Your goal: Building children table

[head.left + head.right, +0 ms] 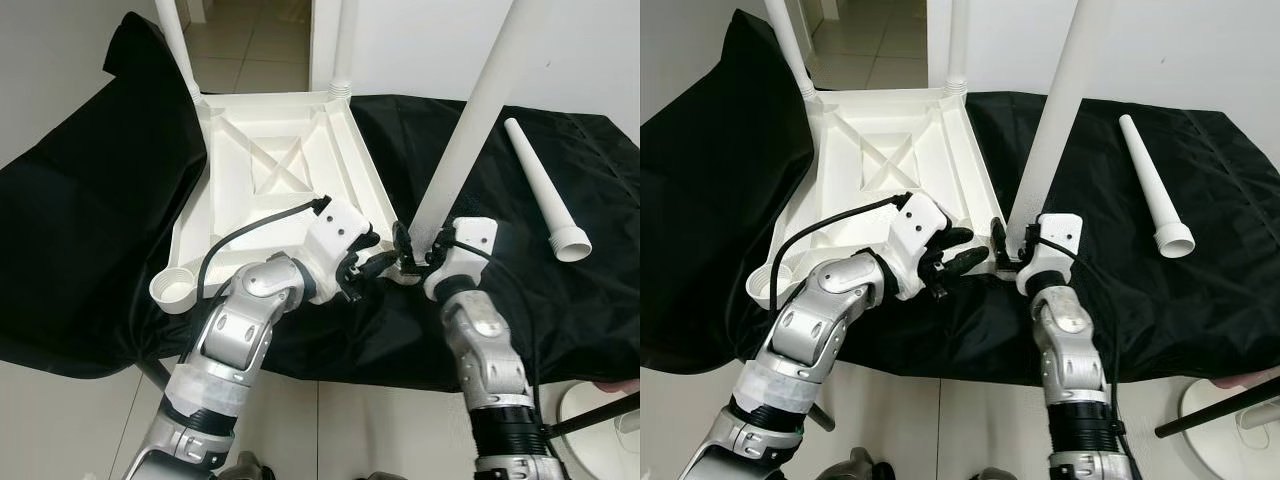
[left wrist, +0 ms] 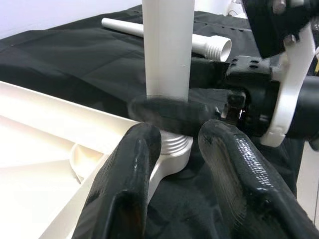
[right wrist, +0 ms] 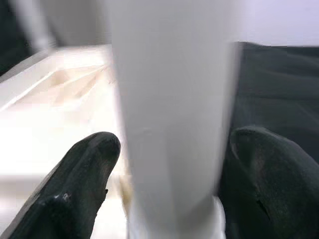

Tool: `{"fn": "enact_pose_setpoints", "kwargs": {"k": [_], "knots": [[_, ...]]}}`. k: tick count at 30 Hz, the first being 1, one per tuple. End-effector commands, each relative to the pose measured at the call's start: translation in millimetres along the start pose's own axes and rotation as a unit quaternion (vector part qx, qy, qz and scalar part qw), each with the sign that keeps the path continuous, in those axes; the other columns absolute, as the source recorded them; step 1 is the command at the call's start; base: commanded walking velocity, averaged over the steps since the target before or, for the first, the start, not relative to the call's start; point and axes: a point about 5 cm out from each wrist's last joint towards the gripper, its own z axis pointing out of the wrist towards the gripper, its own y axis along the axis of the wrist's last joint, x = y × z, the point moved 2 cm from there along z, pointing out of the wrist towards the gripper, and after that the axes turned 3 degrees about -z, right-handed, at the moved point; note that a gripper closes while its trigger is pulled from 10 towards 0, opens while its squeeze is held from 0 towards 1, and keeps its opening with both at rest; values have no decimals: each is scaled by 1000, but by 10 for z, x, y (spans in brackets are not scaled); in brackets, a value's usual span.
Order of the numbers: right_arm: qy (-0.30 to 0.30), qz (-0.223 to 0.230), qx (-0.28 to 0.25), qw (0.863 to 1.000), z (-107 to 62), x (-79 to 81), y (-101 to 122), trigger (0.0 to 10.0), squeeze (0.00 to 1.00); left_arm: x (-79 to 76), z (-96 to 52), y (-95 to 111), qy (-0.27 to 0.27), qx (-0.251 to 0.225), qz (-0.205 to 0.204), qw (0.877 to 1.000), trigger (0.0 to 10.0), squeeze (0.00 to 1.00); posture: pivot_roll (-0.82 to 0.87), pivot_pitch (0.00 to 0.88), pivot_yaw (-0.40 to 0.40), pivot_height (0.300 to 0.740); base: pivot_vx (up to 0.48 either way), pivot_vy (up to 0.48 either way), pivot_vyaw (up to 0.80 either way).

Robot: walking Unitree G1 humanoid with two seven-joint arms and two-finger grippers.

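A white plastic table top (image 1: 232, 190) lies upside down on a black cloth (image 1: 90, 230). Two white legs (image 1: 176, 45) stand in its far corners. A third leg (image 1: 470, 130) stands slightly tilted in the near right corner's threaded socket (image 2: 174, 145). My right gripper (image 1: 412, 252) is open around that leg's base, one finger (image 3: 84, 174) on each side. My left gripper (image 1: 365, 262) is open beside the same corner, its fingers (image 2: 134, 174) apart just in front of the socket. The near left socket (image 1: 175, 290) is empty.
A loose white leg (image 1: 540, 185) lies on the cloth at the right, wide end toward me. The cloth's front edge hangs over tiled floor (image 1: 70, 420). A white round object (image 1: 590, 420) and a black rod (image 1: 595, 413) sit at the lower right.
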Motion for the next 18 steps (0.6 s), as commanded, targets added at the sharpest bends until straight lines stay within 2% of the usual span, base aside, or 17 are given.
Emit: {"fn": "enact_pose_setpoints", "kwargs": {"k": [1,5,7,9,13,17,18], "knots": [[54,-18,-7,998,77,-31,39,10000,0,103,-4,1,71,-3,3,997,10000,0,-39,0,19,740,0,0,0],[94,-45,-4,995,131,-66,60,10000,0,97,0,-28,73,1,4,997,10000,0,-33,0,16,740,0,0,0],[94,-45,-4,995,131,-66,60,10000,0,97,0,-28,73,1,4,997,10000,0,-33,0,16,740,0,0,0],[145,-54,6,988,159,-94,31,10000,0,60,10,-15,71,-4,-3,997,10000,0,-36,0,12,740,0,0,0],[161,-54,11,985,166,-103,13,10000,0,50,12,-18,71,-4,-4,997,10000,0,-33,0,16,740,0,0,0],[203,-59,30,977,197,-132,-57,9882,0,-7,18,-26,56,0,-2,998,10000,0,-25,0,18,740,0,0,0],[210,-64,38,975,222,-152,-87,3137,0,-46,17,-38,44,4,0,999,10000,0,-22,0,19,740,0,0,0]]}}
